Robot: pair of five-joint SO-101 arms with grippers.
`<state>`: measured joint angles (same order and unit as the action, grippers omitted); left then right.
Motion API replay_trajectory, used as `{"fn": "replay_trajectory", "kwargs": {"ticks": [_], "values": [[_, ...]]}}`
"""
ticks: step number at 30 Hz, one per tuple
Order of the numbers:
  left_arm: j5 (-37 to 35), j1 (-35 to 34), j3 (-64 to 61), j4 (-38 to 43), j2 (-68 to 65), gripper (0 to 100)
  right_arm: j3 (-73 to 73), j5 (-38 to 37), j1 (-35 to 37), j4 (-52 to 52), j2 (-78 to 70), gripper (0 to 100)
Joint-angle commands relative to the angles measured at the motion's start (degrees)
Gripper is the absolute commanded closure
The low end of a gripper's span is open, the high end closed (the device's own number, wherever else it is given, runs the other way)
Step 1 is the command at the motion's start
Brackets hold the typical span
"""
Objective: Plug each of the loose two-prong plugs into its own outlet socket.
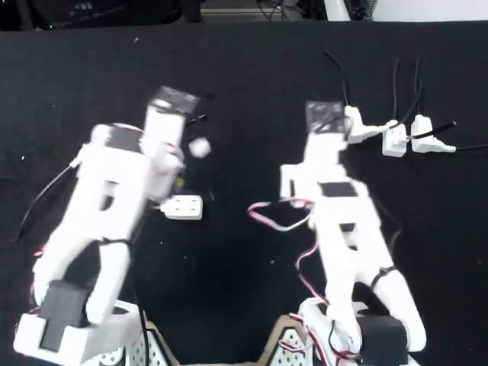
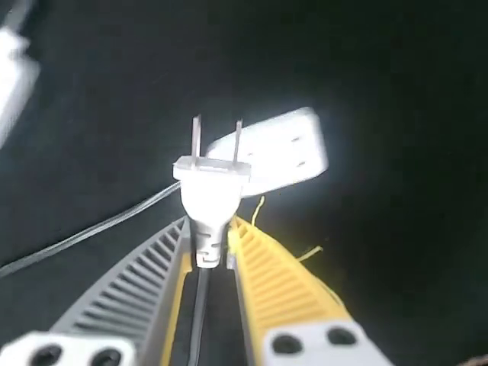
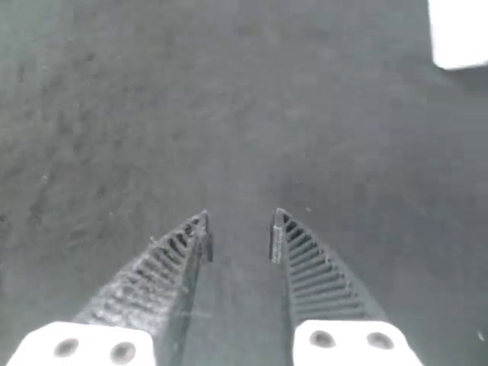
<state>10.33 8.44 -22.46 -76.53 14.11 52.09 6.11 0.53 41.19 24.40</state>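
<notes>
white plug (image 2: 210, 183) pinched between left gripper (image 2: 210, 232) jaws, prongs outward

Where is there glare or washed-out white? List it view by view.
High view: the outlet strip flares white against the black table. Left wrist view: the strip behind the plug in the left claw glows, slots faint. Right wrist view: even light, one blown-out white block.

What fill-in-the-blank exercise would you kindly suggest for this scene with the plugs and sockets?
The left gripper is shut on a white plastic plug with ___ metal prongs.
The right gripper is ___ and empty.
Both arms stand at a ___ table.
Missing words: two; open; black.
</notes>
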Motion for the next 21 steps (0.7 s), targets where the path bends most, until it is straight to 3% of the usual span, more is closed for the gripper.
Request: {"fn": "replay_trajectory", "kwargs": {"ticks": [1, 6, 13, 17, 21], "values": [[-9.1, 11.4, -7.3, 14.2, 2.4, 97, -7.1, 0.8, -4.6, 10.6, 2.8, 87.5], [-17.1, 17.5, -11.6, 25.6, 2.4, 96, -4.6, -1.5, -9.9, 13.3, 2.8, 87.9], [-23.5, 21.5, -13.3, 29.0, 3.1, 73, -2.6, -2.4, -9.9, 13.3, 2.8, 87.7], [-22.2, 17.5, -9.7, 20.7, 4.6, 77, -2.9, -2.4, -9.1, 13.3, 2.8, 87.6], [-15.0, 7.7, -6.5, 10.4, 7.0, 78, -3.0, -2.4, -4.0, 13.3, 2.8, 87.5]]}}
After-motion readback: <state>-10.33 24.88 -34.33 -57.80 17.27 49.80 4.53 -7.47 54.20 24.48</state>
